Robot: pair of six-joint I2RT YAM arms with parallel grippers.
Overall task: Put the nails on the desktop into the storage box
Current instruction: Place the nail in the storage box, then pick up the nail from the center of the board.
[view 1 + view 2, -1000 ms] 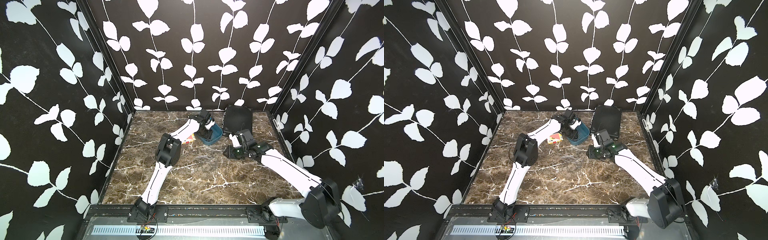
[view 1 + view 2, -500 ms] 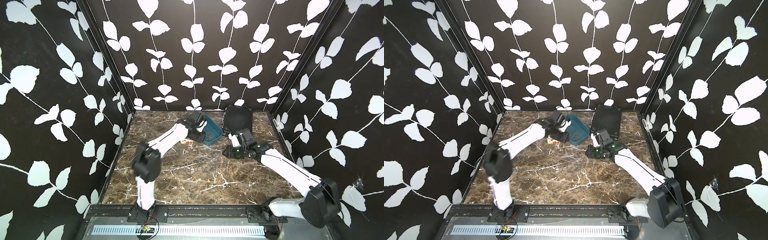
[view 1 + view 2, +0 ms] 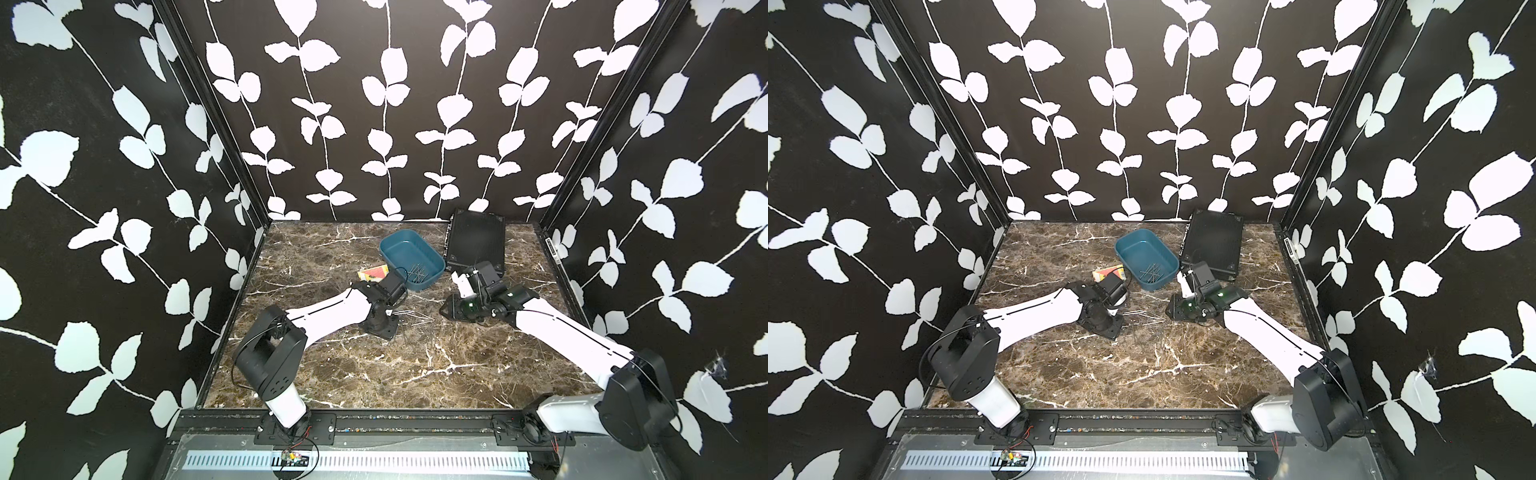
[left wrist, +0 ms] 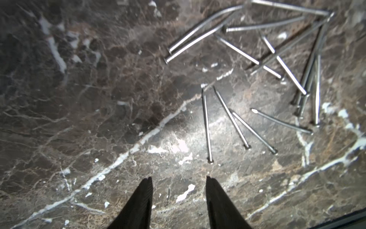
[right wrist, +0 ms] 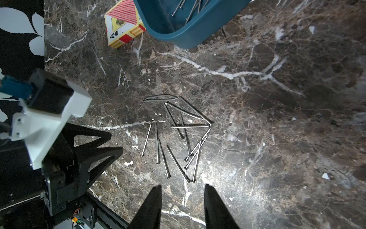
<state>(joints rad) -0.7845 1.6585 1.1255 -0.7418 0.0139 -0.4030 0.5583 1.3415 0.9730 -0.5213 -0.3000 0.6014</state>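
Left tool (image 4: 178, 178): fingers spread, nothing between them, poised low over the table (image 4: 79, 123), with the nearest of the loose nails (image 4: 207, 126) just ahead of its tips. Right tool (image 5: 182, 186): likewise spread and empty, aimed at the same heap (image 5: 188, 126) from the opposite side. Neither tool touches a nail.

In both top views the heap lies slightly below the centre of the frame (image 3: 415, 328), between the two tools. It holds a dozen or more thin pins, several of them crossing and some lying side by side.

The storage box (image 3: 405, 253) stands just above the heap, near the middle of the frame, with its open side up. A small cluster of nails (image 3: 417, 274) already rests in the near end of it. A red-and-white card box (image 3: 374, 272) sits just left of the box, and a black ribbed case (image 3: 476, 239) lies to its upper right.

Status, as judged: the task is begun but far from complete. Some nails are stored, while the larger share appears to be out on the table. What is left is to pick up the heap, probably over several trips, and drop it into the box.
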